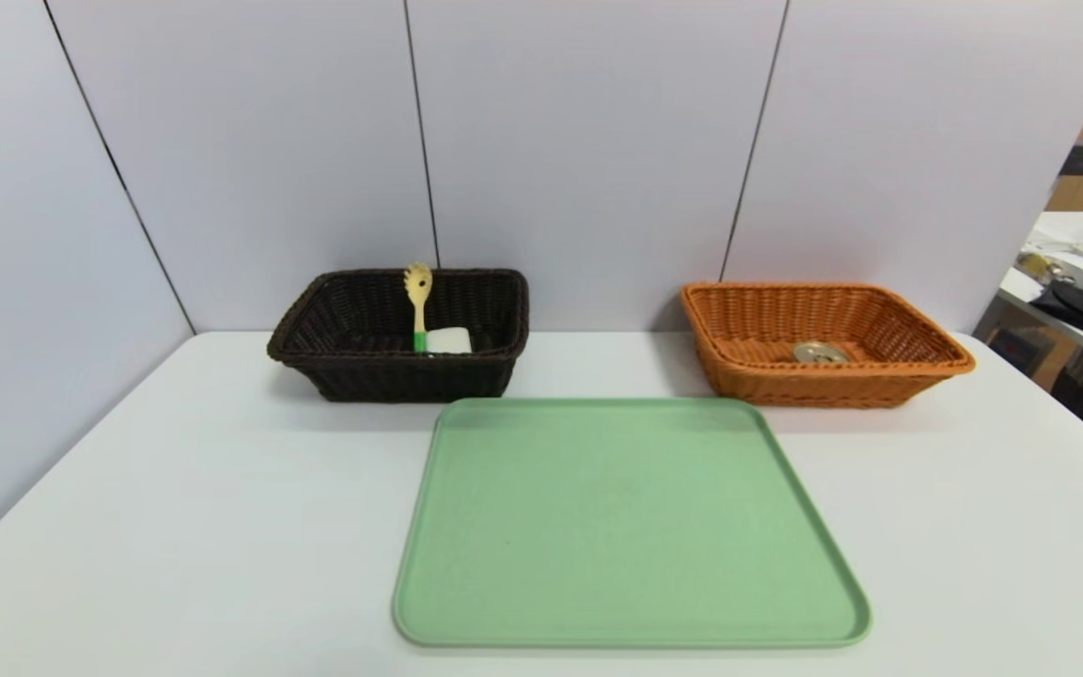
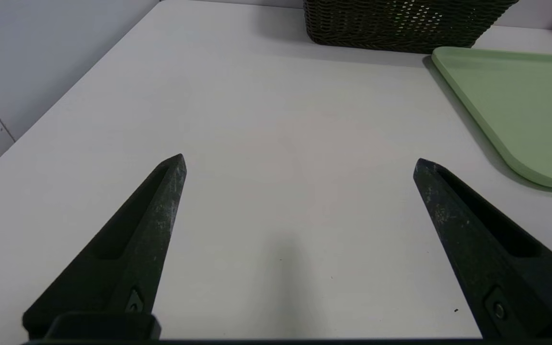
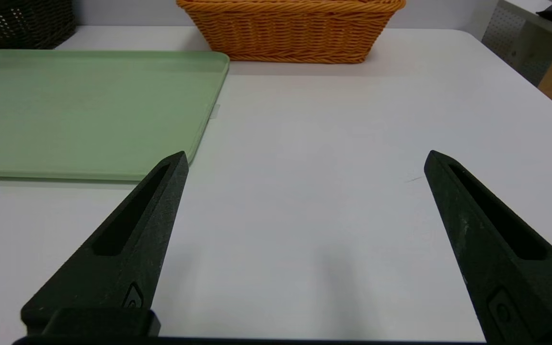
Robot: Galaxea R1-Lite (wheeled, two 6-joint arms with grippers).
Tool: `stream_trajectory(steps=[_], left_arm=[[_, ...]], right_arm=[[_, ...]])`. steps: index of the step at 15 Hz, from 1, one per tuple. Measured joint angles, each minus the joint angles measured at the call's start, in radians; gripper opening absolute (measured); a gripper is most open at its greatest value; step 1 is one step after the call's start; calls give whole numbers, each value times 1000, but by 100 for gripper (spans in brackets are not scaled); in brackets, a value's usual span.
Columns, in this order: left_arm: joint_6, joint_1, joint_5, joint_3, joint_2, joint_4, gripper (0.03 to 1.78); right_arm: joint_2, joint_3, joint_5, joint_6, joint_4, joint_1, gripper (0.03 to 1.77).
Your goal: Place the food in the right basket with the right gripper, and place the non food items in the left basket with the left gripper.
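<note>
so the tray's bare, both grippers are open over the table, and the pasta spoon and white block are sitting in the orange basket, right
Not quite. The head view shows the pasta spoon and white block in the dark brown basket, not the orange basket, which holds a round metal-topped item. The rest holds: the green tray is bare, and the left gripper and right gripper are open over the table.

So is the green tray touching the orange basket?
Cannot tell. In the head view the green tray and the orange basket nearly meet at the tray's far corner; in the right wrist view only shadow lies between them, with no plain gap or contact.
</note>
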Motion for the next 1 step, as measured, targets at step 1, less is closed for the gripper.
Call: stream_trajectory(steps=[1], left_arm=[[-2,0,0,0,0,0,169]], right_arm=[[0,0,0,-1,0,0,170]])
